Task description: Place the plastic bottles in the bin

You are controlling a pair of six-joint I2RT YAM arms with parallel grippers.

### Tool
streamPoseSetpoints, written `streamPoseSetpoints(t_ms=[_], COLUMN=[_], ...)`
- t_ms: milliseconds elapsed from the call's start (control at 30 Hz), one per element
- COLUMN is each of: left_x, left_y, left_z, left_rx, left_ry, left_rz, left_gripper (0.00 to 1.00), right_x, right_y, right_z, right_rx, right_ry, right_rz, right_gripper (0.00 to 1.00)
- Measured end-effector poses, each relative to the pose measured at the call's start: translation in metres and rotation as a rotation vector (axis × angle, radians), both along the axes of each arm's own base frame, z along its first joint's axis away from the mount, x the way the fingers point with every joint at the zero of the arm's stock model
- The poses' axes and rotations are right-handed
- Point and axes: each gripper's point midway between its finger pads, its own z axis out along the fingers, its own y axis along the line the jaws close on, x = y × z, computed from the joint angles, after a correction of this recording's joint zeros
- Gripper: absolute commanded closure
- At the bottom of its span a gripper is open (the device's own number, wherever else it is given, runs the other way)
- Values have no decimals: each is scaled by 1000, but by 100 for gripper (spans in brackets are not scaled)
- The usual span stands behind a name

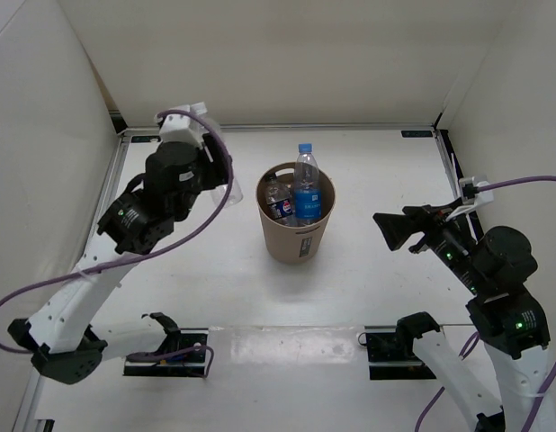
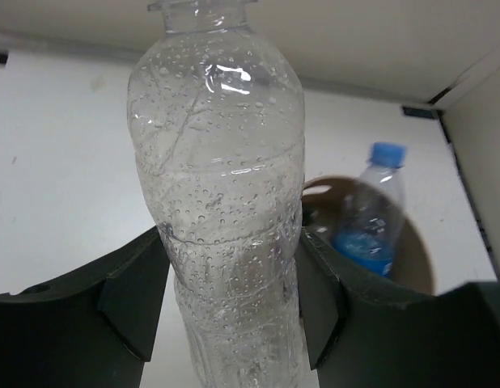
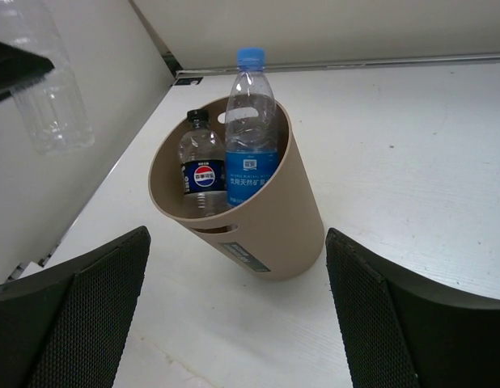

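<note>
The tan bin (image 1: pixel 298 236) stands upright mid-table. In it stand the blue-labelled, blue-capped bottle (image 1: pixel 305 184) and the dark-labelled bottle (image 1: pixel 278 202). Both also show in the right wrist view, the blue one (image 3: pixel 252 137) beside the dark one (image 3: pixel 203 166), inside the bin (image 3: pixel 274 218). My left gripper (image 2: pixel 230 283) is shut on the plain clear bottle (image 2: pixel 222 186) and holds it in the air left of the bin (image 2: pixel 416 267). From above that bottle (image 1: pixel 233 189) is faint at the left gripper (image 1: pixel 219 184). My right gripper (image 1: pixel 388 230) is open and empty, right of the bin. No white/orange-labelled bottle shows.
White walls close in the table at the left, back and right. A dark seam (image 1: pixel 278 128) runs along the back edge. Purple cables (image 1: pixel 107 261) loop off both arms. Black mounting plates (image 1: pixel 390 346) sit at the near edge.
</note>
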Motion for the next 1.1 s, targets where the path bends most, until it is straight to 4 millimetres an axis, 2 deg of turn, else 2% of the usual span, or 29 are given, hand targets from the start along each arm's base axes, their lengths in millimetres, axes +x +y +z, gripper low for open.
streamPoseSetpoints(t_ms=[67,167,233,400,467,567,667,767,900,1100], left_x=[0,4,8,10,5,-4,-13,-15,-15,-15], left_y=[-21,-66,-92,-150,-177,-201,-217,-221,-215,-200], left_z=[24,41,36,4,-4,-15,-23,-25,-32,-63], left_rx=[12,43,75,202,264,322,362,369,355,413], left_ry=[-69,-128,-132,-140,-186,-255,-297,-316,-323,-306], left_rz=[-30,-84,-106,-139,-149,-149,-136,-102,-37,44], left_gripper=[39,38,38,36,35,33,33,33,32,31], right_x=[1,2,2,2,2,2,2,3,4,5], right_y=[1,3,3,3,3,3,3,2,1,1], right_z=[-1,-1,-1,-1,-1,-1,-2,-2,-5,-11], right_rx=[3,5,6,6,6,6,4,2,-1,-8], right_ry=[5,7,8,8,8,8,7,8,14,27], right_rz=[4,10,10,8,10,15,15,9,1,1], right_gripper=[10,10,10,10,10,10,10,10,10,10])
